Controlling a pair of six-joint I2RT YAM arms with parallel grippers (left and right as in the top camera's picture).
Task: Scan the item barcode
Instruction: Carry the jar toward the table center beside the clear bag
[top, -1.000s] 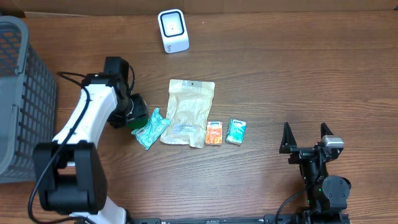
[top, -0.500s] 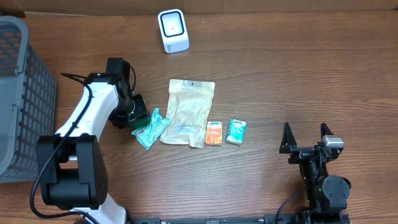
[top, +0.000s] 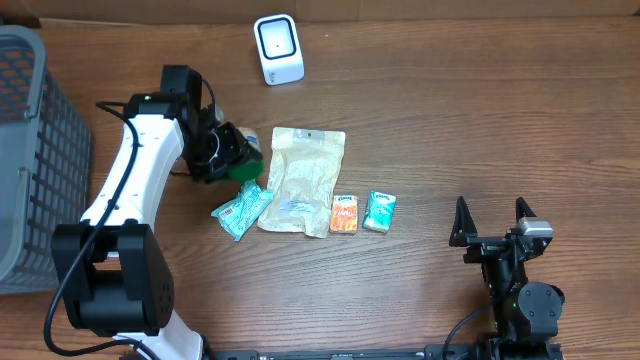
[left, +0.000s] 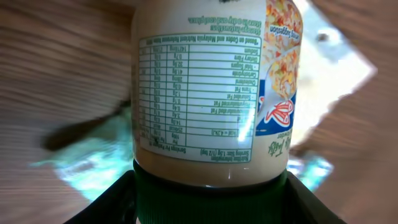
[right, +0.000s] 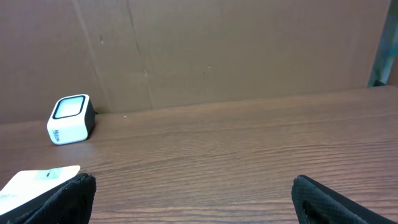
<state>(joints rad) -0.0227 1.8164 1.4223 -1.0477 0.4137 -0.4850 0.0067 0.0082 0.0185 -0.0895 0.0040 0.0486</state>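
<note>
- A bottle (left: 211, 93) sits between the fingers of the left gripper (top: 232, 158), cap end nearest the wrist
- Just right of that gripper, a pouch (top: 305, 180) lies flat on the table (top: 450, 110)
- Just in front of the gripper, on the robot's side, lies a crumpled packet (top: 241, 210), touching the pouch's left edge
- Further right of the gripper, past the pouch, a small packet (top: 344, 213) lies against the pouch's near right corner, with a second small packet (top: 379, 211) just right of it
- Behind the gripper and slightly right, near the table's far edge, stands a scanner (top: 278, 49)
- Well left of the gripper, a basket (top: 40, 150) stands at the table's left edge
- The right gripper (top: 490, 222) is well apart to the right, near the front edge
</note>
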